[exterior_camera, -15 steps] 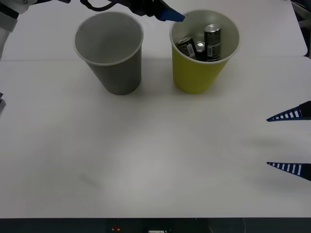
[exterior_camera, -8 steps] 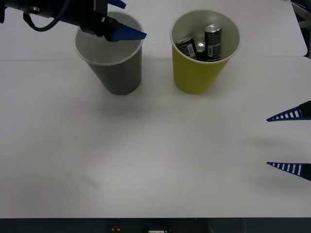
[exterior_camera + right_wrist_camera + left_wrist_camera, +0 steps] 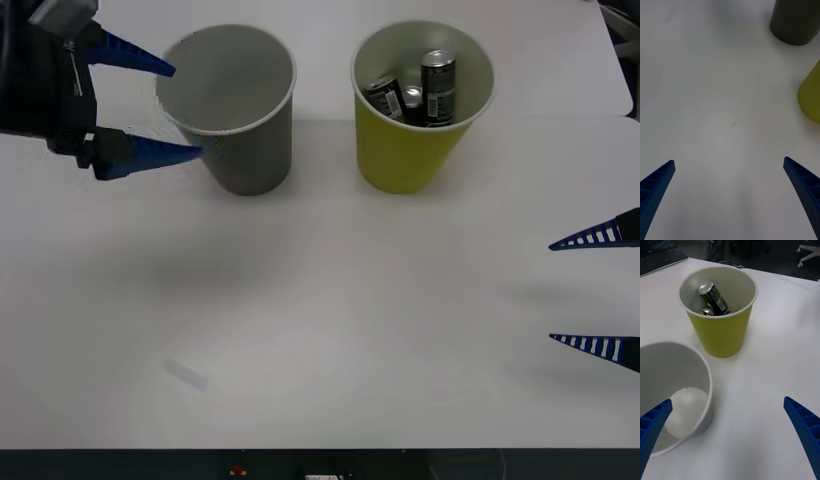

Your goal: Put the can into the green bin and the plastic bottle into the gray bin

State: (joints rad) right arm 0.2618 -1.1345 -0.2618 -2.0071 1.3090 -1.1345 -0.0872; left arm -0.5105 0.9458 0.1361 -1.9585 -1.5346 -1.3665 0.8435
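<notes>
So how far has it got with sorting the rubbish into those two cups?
The can part looks done: dark cans sit inside the green bin. The gray bin holds nothing but its pale bottom, and there is no plastic bottle on the table. Nothing is in hand: the left gripper beside the gray bin and the right gripper have open, bare jaws.

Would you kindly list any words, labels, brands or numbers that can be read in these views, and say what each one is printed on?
No text can be read.
The cans in the green bin carry white label patches, too small and blurred to read.
The gray bin is plain, with no print.
</notes>
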